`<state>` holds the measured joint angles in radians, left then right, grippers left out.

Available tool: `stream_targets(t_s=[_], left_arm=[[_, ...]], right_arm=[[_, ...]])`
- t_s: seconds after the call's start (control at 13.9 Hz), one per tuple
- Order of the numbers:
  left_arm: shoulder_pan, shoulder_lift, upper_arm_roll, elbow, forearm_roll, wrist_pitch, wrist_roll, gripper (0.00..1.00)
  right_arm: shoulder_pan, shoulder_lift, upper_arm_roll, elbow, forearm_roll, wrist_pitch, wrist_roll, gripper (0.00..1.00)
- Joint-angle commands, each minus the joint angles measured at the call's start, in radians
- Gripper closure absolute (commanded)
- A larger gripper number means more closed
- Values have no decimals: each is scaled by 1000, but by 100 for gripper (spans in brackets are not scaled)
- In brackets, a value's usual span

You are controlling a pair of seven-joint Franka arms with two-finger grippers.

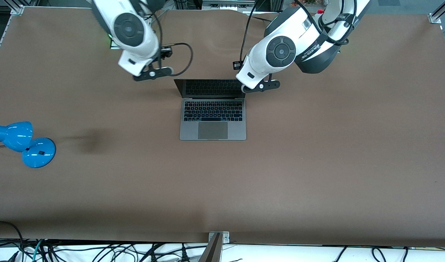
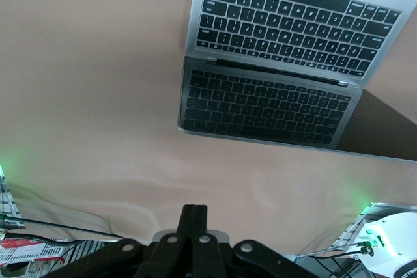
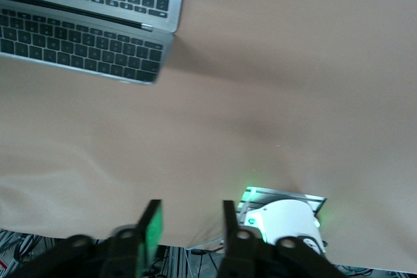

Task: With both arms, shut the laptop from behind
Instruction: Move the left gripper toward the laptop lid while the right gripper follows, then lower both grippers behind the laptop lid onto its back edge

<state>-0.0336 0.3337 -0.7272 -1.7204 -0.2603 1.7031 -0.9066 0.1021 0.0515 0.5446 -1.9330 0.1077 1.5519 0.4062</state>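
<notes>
The laptop lies open in the middle of the brown bench, its dark screen tilted toward the arms' bases. The left gripper hangs over the screen's corner, jaws closed together and empty. The right gripper hovers over bare bench beside the screen, jaws a little apart, holding nothing. A blue desk lamp stands at the right arm's end.

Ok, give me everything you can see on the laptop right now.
The laptop is a slim grey, metal-looking notebook with a black keyboard and large trackpad. It lies open on the brown table, lid raised, its dark screen mirroring the keys. The hinge edge faces the robots' bases. Nothing touches it: the left gripper and right gripper hover over the table near its lid.
</notes>
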Motion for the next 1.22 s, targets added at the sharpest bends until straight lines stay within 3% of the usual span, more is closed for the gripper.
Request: stream_targets(t_s=[0.0,0.79,1.15], left_arm=[[-3,21,-8,-19,-10,-11,15,100],[-25,148,-11,-38,59,69,20,100],[-25,185,-9,-25,111,139,20,100]], right_arm=[[31,43,17,2,12,72,84,100],[70,185,17,28,-10,224,149,100],[68,228,14,64,-78,270,149,100]])
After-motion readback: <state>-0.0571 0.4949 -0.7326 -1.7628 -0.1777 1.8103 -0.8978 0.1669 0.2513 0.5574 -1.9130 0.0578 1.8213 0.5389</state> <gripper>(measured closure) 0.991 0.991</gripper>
